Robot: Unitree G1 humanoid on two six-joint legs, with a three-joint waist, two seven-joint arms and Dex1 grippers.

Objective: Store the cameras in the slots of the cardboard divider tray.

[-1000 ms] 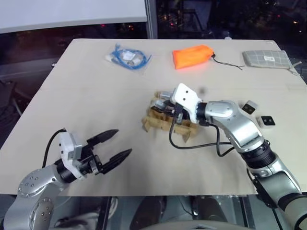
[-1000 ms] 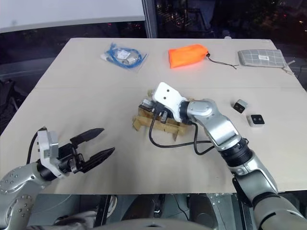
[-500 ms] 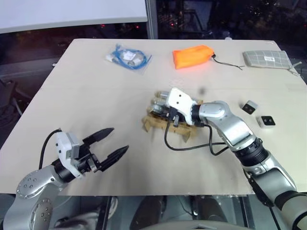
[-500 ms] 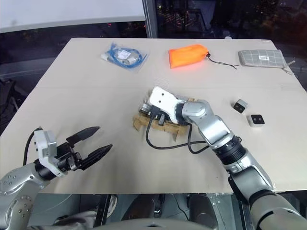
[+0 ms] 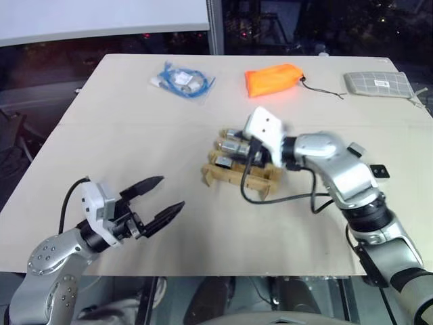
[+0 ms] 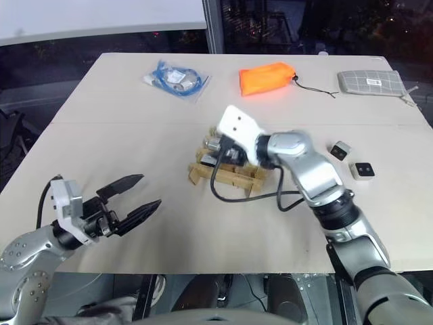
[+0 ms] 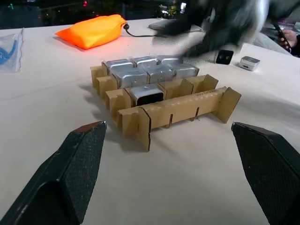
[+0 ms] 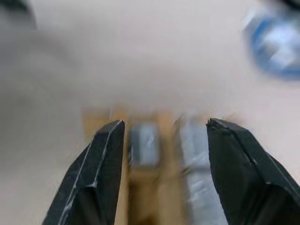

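1. Sitting mid-table, the tray is holding cameras in its slots. The left wrist view is showing seven silver blocks: full far row, full middle row, one in the near row.
2. Two near-row cells are showing bare cardboard.
3. Right gripper is hanging over the tray with fingers parted and nothing between them. Its wrist view is looking down on filled slots through the gap.
4. Right wrist module is covering the tray's far right corner in the head views; its cable is looping onto the table just in front of the tray.
5. Left gripper is hovering over the near left part of the table, well apart from the tray, pointing toward it, jaws spread wide, gripping nothing.
6. Two loose cameras are lying right of the tray: one face up showing its black lens square, the other just beyond it. Both are apart from the tray, beside the right forearm.
7. Far edge is carrying an orange pouch with a black cord, a grey gridded pouch at the far right, and a clear bag of blue cable at the far left. None of them is touching the tray.
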